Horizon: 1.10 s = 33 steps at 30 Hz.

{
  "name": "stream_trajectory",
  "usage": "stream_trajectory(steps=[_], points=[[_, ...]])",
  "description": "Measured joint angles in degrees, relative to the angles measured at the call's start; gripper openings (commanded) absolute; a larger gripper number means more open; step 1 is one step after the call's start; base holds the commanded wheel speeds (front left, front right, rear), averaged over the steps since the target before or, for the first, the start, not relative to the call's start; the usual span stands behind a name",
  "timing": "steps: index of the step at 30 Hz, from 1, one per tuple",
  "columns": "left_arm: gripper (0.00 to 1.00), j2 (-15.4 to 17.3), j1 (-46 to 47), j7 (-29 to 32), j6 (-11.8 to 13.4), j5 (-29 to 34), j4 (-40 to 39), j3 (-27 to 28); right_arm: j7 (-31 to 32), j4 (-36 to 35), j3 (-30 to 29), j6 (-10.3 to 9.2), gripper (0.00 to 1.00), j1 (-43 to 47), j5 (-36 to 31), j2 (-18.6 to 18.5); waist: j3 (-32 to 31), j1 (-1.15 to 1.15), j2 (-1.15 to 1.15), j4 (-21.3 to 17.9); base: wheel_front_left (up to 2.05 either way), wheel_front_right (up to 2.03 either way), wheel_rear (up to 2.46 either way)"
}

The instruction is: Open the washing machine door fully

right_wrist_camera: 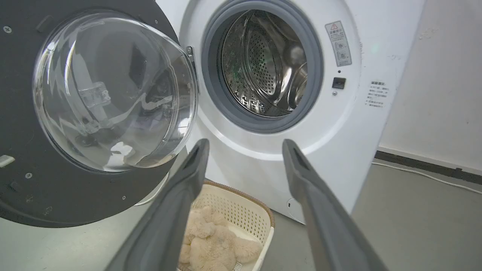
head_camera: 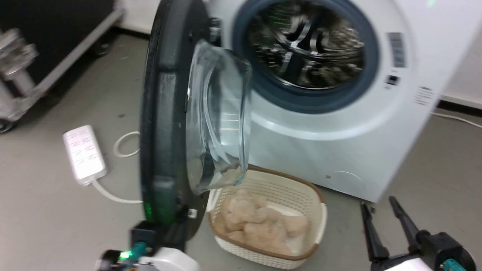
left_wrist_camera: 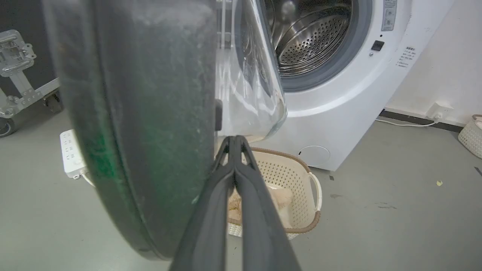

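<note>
The washing machine door stands swung out edge-on toward me, roughly square to the white washer front, its clear glass bowl bulging to the right. In the right wrist view the door shows its black inner face and bowl left of the steel drum. My left gripper is shut with nothing between its fingers, and lies along the door's inner side at its lower edge; in the head view it sits by the door's bottom. My right gripper hangs open, apart from the door.
A cream laundry basket holding a beige plush toy stands on the floor below the door and drum opening. A white power strip with its cable lies left of the door. A black wheeled case stands at far left.
</note>
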State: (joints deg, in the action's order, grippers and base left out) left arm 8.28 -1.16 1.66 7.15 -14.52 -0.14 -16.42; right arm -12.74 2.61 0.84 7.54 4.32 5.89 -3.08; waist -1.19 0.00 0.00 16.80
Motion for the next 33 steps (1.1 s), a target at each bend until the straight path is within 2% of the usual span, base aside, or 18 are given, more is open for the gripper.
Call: stream_trajectory(steps=[1,2,5,10,11,15,23,28,33], points=[[0.00,0.00,0.00,0.00,0.00,0.00,0.00,0.00,0.00,0.00,0.00,0.00,1.00,0.00,0.00,0.00,0.00,0.00,0.00,0.00,0.00,0.00,0.00],[0.00,1.11,0.05,-0.03,0.35,-0.63,0.02,1.59,0.02,0.11,0.77,0.00,1.00,-0.07,0.01,0.01,0.08,0.00,0.00,1.91,0.00,0.00,0.00],[0.00,2.81,0.90,-0.03,0.48,-1.98,0.42,4.23,0.18,0.10,1.74,0.01,1.00,-0.26,-0.05,0.01,0.77,-0.01,0.00,4.23,0.00,0.00,0.00],[0.00,6.90,5.14,-0.13,0.23,-3.39,2.67,8.84,1.67,-0.26,3.63,0.01,1.00,-2.50,-1.53,0.03,4.44,0.01,0.00,5.61,0.00,0.00,0.00],[0.00,8.84,7.02,-0.08,-0.34,-3.92,4.15,10.48,2.11,-0.81,4.05,0.01,1.00,-3.51,-2.14,0.03,6.12,0.01,0.00,5.65,0.00,0.00,0.00],[0.00,12.56,10.96,0.67,-1.86,-5.42,7.64,13.35,3.24,-1.74,4.17,0.01,1.00,-4.98,-3.42,0.07,9.57,0.01,0.00,5.11,0.00,0.00,0.00],[0.00,19.82,18.99,0.37,-3.19,-6.87,17.34,18.67,4.09,-2.83,3.70,0.01,1.00,-6.26,-5.37,0.12,14.94,0.01,0.00,2.64,0.00,0.00,0.00],[0.00,22.18,22.69,-1.24,-4.49,-7.33,24.04,19.53,4.16,-2.91,3.35,0.01,1.00,-6.25,-6.02,0.12,15.89,0.01,0.00,1.23,0.00,0.00,0.00],[0.00,22.68,24.01,-4.49,-4.91,-7.21,27.37,19.46,4.09,-2.63,2.55,0.01,1.00,-6.23,-5.93,0.12,14.66,0.00,0.00,0.66,0.00,0.00,0.00]])
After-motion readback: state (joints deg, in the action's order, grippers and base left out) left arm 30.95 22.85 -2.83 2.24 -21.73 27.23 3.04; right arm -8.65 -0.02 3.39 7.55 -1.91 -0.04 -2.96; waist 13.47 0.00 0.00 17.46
